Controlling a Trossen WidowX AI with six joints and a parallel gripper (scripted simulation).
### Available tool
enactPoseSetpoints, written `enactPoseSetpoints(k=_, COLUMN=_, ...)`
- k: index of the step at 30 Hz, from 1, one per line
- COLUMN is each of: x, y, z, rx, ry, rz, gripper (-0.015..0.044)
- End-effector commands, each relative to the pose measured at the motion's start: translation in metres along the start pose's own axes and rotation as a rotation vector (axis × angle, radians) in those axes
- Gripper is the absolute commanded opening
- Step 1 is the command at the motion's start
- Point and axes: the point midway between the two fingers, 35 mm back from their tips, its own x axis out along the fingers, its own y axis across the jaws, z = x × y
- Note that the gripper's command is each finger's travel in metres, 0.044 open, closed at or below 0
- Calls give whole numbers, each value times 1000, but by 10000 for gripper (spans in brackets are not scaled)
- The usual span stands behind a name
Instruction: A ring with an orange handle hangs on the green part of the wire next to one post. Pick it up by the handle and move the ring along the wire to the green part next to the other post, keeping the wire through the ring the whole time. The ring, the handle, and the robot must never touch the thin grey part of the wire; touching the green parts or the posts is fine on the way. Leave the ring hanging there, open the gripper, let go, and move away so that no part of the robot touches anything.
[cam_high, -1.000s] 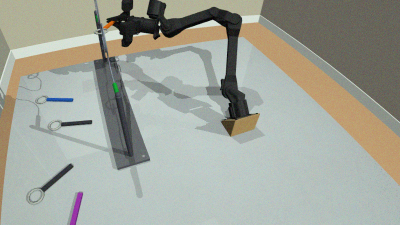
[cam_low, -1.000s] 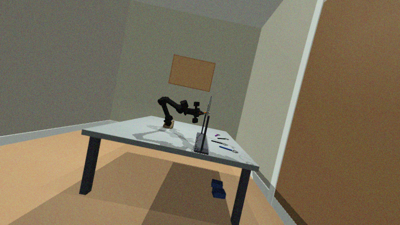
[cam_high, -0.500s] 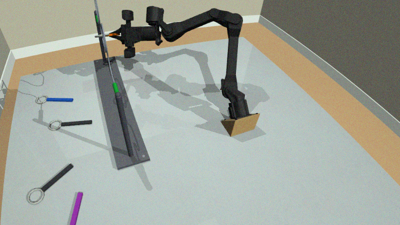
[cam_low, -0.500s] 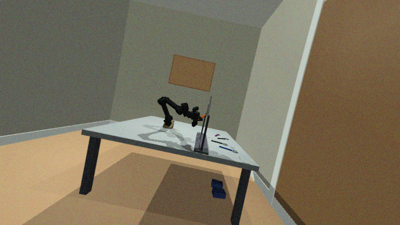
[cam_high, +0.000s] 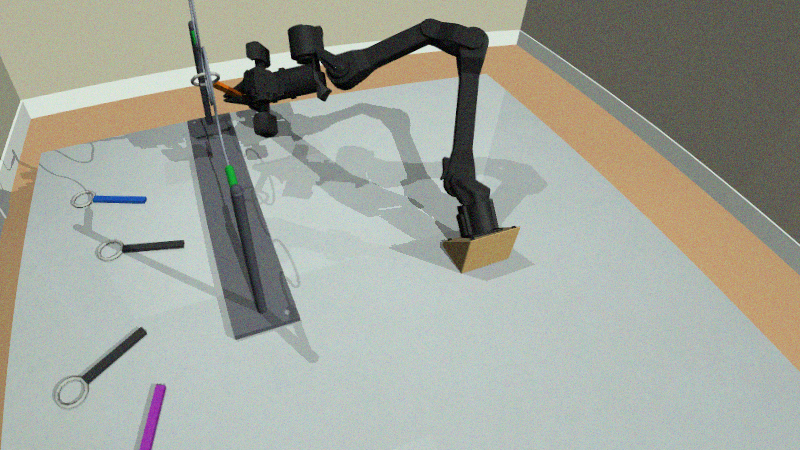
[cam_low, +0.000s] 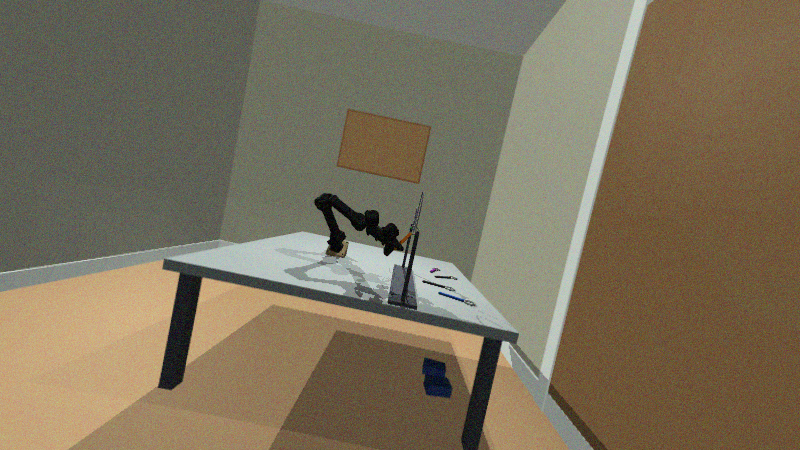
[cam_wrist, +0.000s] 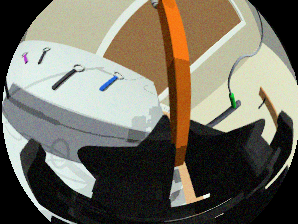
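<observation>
Ring ahead of and above the pincer, on the wire's line

Over the pale grey counter (cam_high: 503, 363) (cam_low: 251, 274) (cam_wrist: 95, 107), the single black arm (cam_high: 468, 106) (cam_low: 347, 211) reaches out to a frame with a dark base plate (cam_high: 223, 279) (cam_low: 398, 279). The thin grey wire (cam_high: 220, 134) (cam_wrist: 230, 75) runs above it. Black pincer (cam_high: 240, 96) (cam_low: 398, 246) (cam_wrist: 169, 119): narrow, closed on the square orange handle (cam_high: 228, 88) (cam_low: 406, 237) (cam_wrist: 181, 85). The handle's long axis slants upward, outward from the fingertips to the pale metal ring (cam_high: 192, 80). Ring sits at the wire, away from the near green section (cam_high: 231, 175) in the top view; threading unresolved at this size.

Judgement: transfer under way; destination end undetermined. The next move should carry the ring along the wire's local direction, turning the handle so its axis stays across the bends. Small clearance inside the ring; a tilt error could bring grey contact.
</observation>
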Motion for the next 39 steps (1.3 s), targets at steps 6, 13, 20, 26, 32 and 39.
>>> enactPoseSetpoints(k=6, x=-6, y=34, z=3, rx=201, ry=30, rz=116, gripper=-150)
enactPoseSetpoints(k=13, x=-13, y=55, z=9, rx=334, ry=47, rz=193, gripper=-150)
enactPoseSetpoints(k=20, x=-19, y=72, z=17, rx=444, ry=61, rz=257, gripper=-150)
enactPoseSetpoints(k=26, x=-25, y=85, z=25, rx=518, ry=71, rz=300, gripper=-150)
enactPoseSetpoints(k=32, x=-30, y=93, z=31, rx=565, ry=76, rz=327, gripper=-150)
enactPoseSetpoints(k=39, x=-34, y=101, z=37, rx=594, ry=80, rz=344, gripper=-150)
